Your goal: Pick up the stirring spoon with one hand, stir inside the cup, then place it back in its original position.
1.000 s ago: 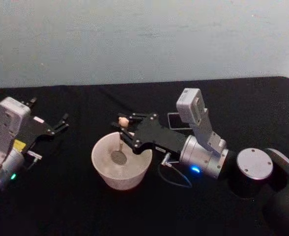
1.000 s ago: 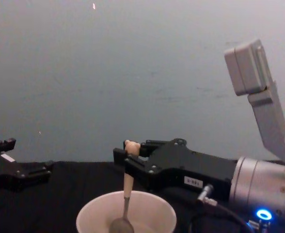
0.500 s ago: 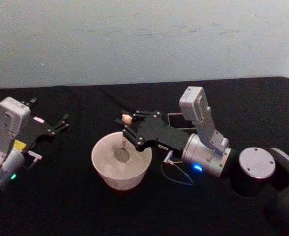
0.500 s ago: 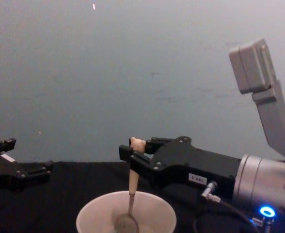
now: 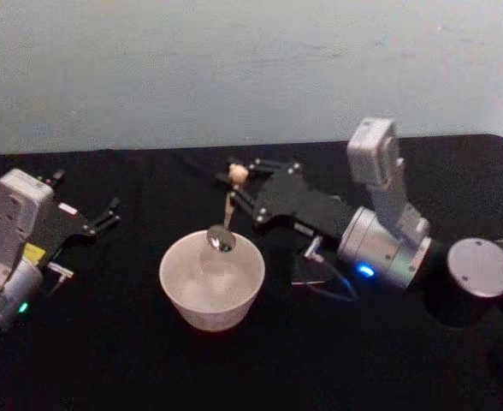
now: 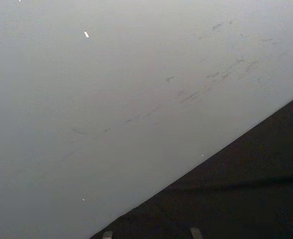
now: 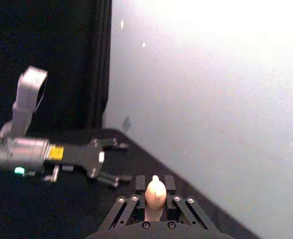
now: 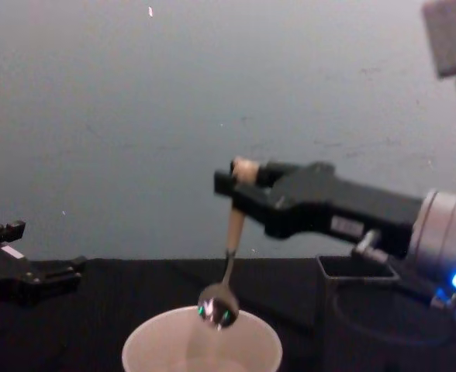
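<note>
Right hand (image 5: 239, 177) clamped on the spoon (image 5: 226, 214) just under the bear head, fingers together on the beige handle. In the right wrist view the head pokes up between them (image 7: 155, 196). Spoon hangs below the grip, long axis near upright with a slight tilt, bowl down. Bowl sits at the far rim of the cup (image 5: 209, 308). In the chest view the spoon (image 8: 229, 256) reaches about rim height of the cup (image 8: 205, 353), and I cannot tell whether it touches. Judged: stirring is done or nearly so, and the put-back is next. Dark square-mouthed holder (image 8: 356, 267) stands on the black counter (image 5: 132, 360), to the robot's right of the cup and beneath the right hand's body. If that is the spoon's home, the carry runs rightward and back toward the arm, bowl first, handle kept upright. Holder's mouth is partly cut off by the hand, its depth unseen. Cup contents are hard to make out. Left hand (image 5: 87, 193) parked well left of the cup, fingers apart, the farther of the two.
</note>
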`<state>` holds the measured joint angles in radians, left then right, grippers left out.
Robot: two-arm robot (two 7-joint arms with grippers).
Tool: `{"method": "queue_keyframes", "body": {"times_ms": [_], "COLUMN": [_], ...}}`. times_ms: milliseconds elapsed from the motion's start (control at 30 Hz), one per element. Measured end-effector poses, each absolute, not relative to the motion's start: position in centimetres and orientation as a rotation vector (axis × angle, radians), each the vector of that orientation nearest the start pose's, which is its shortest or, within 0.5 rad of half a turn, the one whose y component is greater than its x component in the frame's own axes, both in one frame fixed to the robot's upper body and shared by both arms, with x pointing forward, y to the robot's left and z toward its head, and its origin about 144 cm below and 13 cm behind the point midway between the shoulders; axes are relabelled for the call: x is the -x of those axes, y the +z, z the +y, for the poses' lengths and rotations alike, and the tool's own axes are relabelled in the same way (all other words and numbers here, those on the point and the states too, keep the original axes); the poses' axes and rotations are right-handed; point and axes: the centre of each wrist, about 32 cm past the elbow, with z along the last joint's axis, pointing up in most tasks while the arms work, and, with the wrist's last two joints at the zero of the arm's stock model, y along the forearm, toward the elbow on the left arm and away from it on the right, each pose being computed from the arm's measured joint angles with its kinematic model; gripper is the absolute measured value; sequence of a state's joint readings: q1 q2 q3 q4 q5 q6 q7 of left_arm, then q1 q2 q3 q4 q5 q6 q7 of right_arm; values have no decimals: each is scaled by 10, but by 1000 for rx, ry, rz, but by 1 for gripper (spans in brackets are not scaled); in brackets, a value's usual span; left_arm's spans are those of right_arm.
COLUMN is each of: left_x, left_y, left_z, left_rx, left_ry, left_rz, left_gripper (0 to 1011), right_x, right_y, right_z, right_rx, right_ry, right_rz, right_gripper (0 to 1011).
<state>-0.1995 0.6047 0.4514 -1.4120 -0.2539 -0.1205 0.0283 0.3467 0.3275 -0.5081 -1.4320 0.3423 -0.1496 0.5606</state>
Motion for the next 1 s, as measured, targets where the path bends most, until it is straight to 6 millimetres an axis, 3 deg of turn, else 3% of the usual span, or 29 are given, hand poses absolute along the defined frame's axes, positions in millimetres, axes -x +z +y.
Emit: {"method": "queue_keyframes", "body": {"times_ms": [467,1000], "left_x": [-489,-489], "left_y": [1140,1140], "left_z": [310,310], "left_rx": [-304,-304], "left_ry": [1248,1248], "left_rz": [-285,-285], "left_gripper": [1001,1001], "right_x": [-519,-506], "right_y": [1226,1231], "right_z": [-222,-247], "right_rx": [-129,-81], "right_ry": [-718,-859], "right_rz": [-256,-258], "right_gripper": [214,214]}}
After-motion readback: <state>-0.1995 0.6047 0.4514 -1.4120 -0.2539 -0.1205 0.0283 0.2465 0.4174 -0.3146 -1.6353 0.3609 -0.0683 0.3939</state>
